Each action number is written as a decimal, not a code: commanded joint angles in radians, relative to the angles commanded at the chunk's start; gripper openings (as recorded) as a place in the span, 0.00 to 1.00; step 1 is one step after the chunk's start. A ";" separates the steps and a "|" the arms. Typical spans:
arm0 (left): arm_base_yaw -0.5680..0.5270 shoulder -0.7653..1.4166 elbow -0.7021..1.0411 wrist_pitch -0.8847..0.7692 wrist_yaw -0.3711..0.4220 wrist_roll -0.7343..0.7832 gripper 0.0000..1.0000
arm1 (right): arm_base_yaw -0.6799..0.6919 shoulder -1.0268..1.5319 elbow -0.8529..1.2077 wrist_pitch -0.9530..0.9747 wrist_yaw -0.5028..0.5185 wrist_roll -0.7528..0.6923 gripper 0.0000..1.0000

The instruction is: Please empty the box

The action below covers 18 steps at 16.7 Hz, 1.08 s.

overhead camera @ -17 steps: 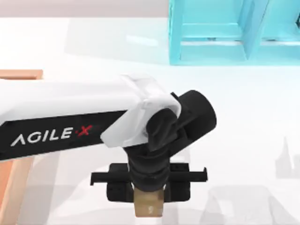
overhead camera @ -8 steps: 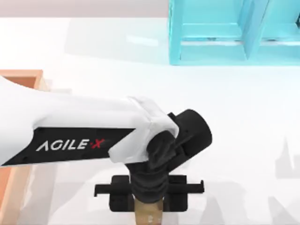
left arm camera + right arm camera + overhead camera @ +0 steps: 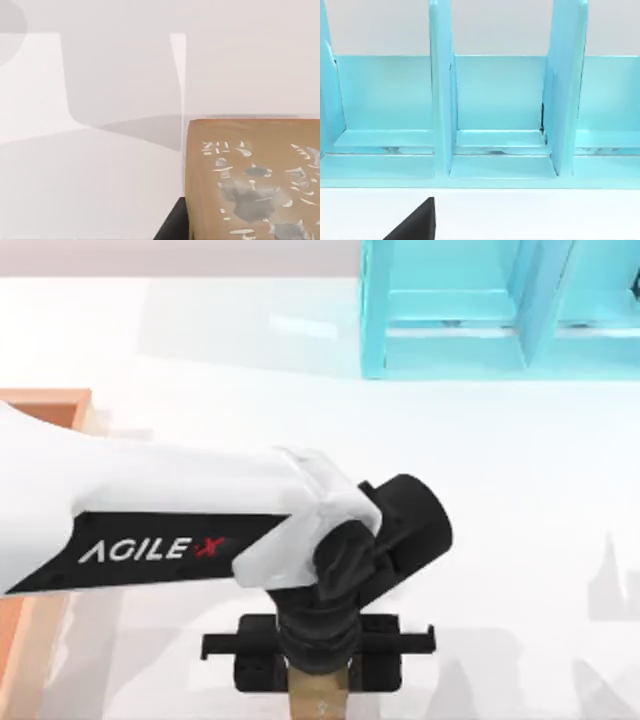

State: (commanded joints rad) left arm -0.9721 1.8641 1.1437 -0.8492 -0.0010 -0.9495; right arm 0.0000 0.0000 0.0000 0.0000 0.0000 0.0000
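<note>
My left arm reaches in from the left, and its gripper [image 3: 318, 688] hangs near the table's front edge at the centre. It is shut on a small tan-brown cube [image 3: 318, 706] with a white mark. The left wrist view has that cube [image 3: 252, 180] close up beside one dark finger [image 3: 172, 227]. The box [image 3: 45, 397], a wooden tray with a light tan rim, lies at the far left and is largely covered by the arm. Its inside is hidden. A dark fingertip [image 3: 415, 222] of my right gripper points at the cyan shelf.
A cyan shelf unit [image 3: 480, 310] with upright dividers stands at the back right; the right wrist view has its compartments [image 3: 500, 115] close ahead. White tabletop [image 3: 540, 500] stretches between the shelf and the left gripper.
The left arm has shifted toward the table's front edge with the cube in its gripper, uncovering more of the box's back corner. It has barely moved in the last half second.
</note>
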 joint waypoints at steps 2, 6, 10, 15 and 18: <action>0.000 0.000 0.000 0.000 0.000 0.000 0.75 | 0.000 0.000 0.000 0.000 0.000 0.000 1.00; 0.000 0.000 0.000 0.000 0.000 0.000 1.00 | 0.000 0.000 0.000 0.000 0.000 0.000 1.00; 0.000 0.000 0.000 0.000 0.000 0.000 1.00 | 0.000 0.000 0.000 0.000 0.000 0.000 1.00; 0.001 -0.001 0.003 -0.003 0.000 -0.001 1.00 | 0.000 0.000 0.000 0.000 0.000 0.000 1.00; 0.000 -0.019 0.051 -0.069 0.000 -0.005 1.00 | 0.000 0.000 0.000 0.000 0.000 0.000 1.00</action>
State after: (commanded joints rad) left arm -0.9723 1.8448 1.1950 -0.9187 -0.0009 -0.9542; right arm 0.0000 0.0000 0.0000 0.0000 0.0000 0.0000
